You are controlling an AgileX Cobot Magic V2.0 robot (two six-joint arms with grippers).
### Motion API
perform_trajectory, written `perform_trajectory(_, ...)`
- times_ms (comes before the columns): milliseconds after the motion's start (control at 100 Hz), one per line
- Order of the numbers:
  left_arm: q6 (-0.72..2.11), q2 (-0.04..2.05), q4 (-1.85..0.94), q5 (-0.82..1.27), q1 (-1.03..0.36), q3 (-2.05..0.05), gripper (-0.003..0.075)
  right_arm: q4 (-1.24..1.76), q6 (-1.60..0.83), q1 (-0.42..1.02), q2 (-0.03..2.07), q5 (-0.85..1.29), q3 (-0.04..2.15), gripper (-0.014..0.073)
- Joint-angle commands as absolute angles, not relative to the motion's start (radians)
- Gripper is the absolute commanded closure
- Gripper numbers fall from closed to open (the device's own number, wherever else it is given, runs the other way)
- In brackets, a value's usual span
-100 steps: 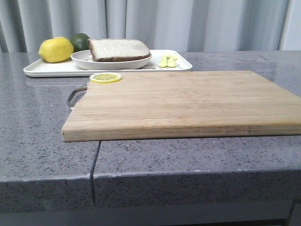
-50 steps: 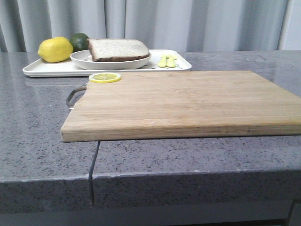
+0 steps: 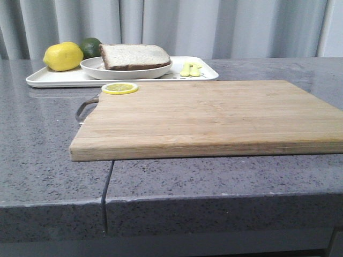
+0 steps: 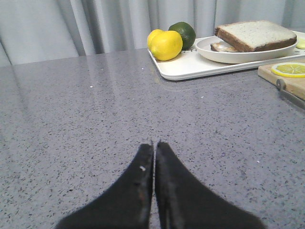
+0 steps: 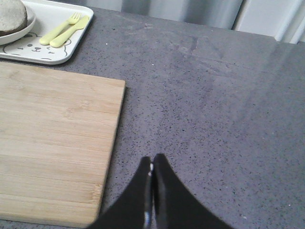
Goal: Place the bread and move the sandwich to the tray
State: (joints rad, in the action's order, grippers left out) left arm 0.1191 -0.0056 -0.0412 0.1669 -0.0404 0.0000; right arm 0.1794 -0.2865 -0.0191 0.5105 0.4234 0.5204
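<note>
The sandwich [image 3: 135, 56], brown-crusted bread on a round white plate [image 3: 126, 70], sits on the white tray [image 3: 53, 77] at the back left. It also shows in the left wrist view [image 4: 255, 35], a lower slice peeking out under the top bread. The plate's edge shows in the right wrist view [image 5: 24, 26] on the tray [image 5: 28, 50] with its bear drawing. My left gripper [image 4: 154, 144] is shut and empty above the grey counter, well short of the tray [image 4: 190, 67]. My right gripper [image 5: 152, 157] is shut and empty above the counter, just right of the wooden board.
A wooden cutting board [image 3: 209, 115] with a metal handle [image 3: 86, 107] fills the middle; a lemon slice [image 3: 120, 88] lies on its back left corner. A lemon [image 3: 63, 56] and a lime [image 3: 91, 47] sit on the tray's left, a yellow fork and knife [image 3: 191, 69] on its right. Curtain behind.
The front view shifted very slightly between the two earlier pictures, but not since; nothing on the table has moved.
</note>
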Motion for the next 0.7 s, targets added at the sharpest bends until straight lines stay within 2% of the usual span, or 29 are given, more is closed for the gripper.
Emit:
perform_trajectory(0,0.12,-0.035,-0.051,0.092,-0.039,0.014,0.074,0.165,-0.292,-0.023,0.511,0.347,0.547,0.0664)
perform_trajectory(170,0.12,-0.035,-0.051,0.092,-0.039,0.014,0.074,0.099,-0.289,0.021,0.495,0.19,0.5,0.0664)
perform_trajectory(410,0.12,-0.035,-0.051,0.092,-0.039,0.014,0.074,0.079,-0.237,0.083,0.364,-0.124,0.263,0.0664)
perform_trajectory(690,0.12,-0.035,-0.051,0.092,-0.039,0.014,0.074,0.007,-0.045,0.083,0.174,-0.152,0.054,0.0664)
